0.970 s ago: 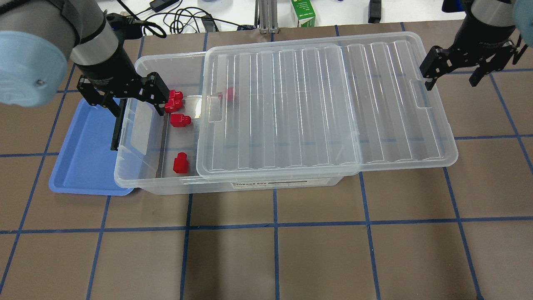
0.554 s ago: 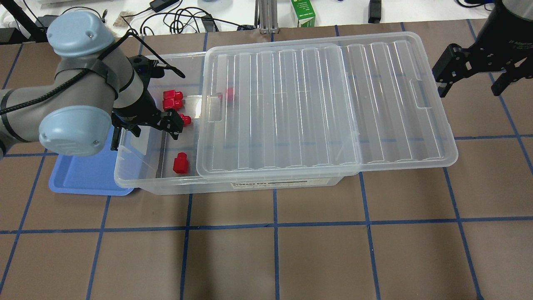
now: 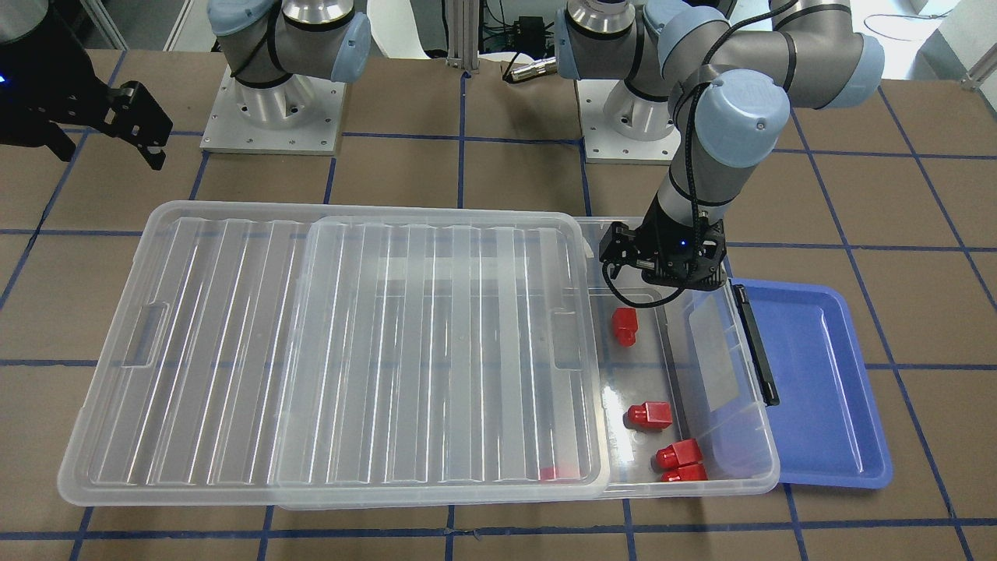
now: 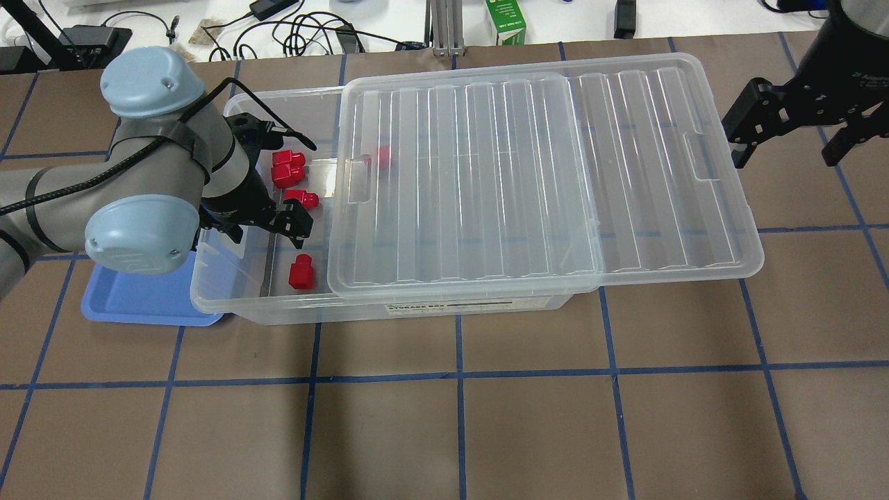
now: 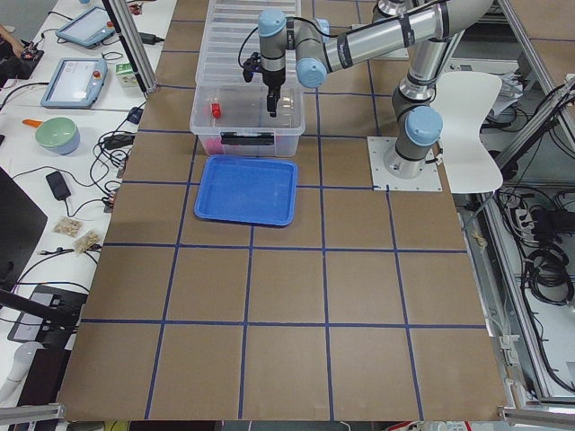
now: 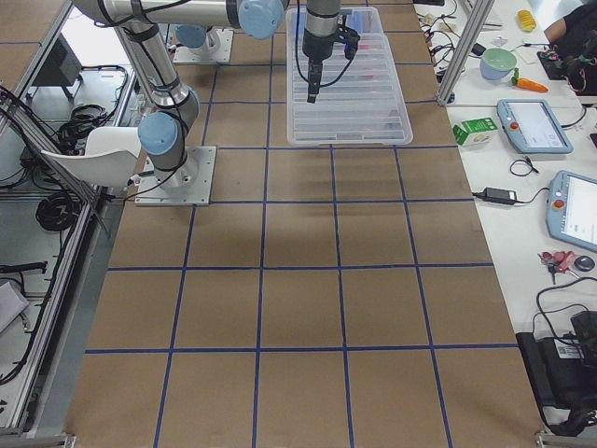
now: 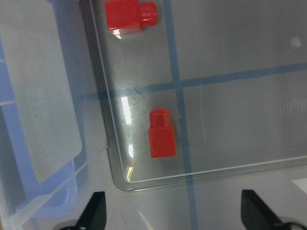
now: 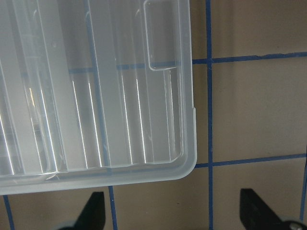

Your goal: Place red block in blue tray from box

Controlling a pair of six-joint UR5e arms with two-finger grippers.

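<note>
The box (image 4: 417, 310) is a clear bin with its ribbed lid (image 4: 486, 180) slid to the right, so its left end is open. Several red blocks lie there: one (image 4: 301, 271) near the front wall, one (image 4: 302, 199) mid-way, two (image 4: 287, 167) at the back, one (image 4: 383, 156) under the lid. My left gripper (image 4: 264, 229) is open and empty, above the open end between the front and middle blocks. The left wrist view shows the front block (image 7: 162, 133) ahead of the open fingertips (image 7: 93, 211). The blue tray (image 4: 139, 298) lies left of the box. My right gripper (image 4: 788, 139) is open beside the lid's right end.
A black latch bar (image 3: 755, 343) runs along the box's end wall next to the tray (image 3: 810, 374). The lid's corner (image 8: 187, 163) overhangs the box on the right. Cables and a green carton (image 4: 505, 21) sit behind the table.
My left arm has come almost straight down above the open end, lower over the blocks. My right gripper has drifted right, away from the lid.
</note>
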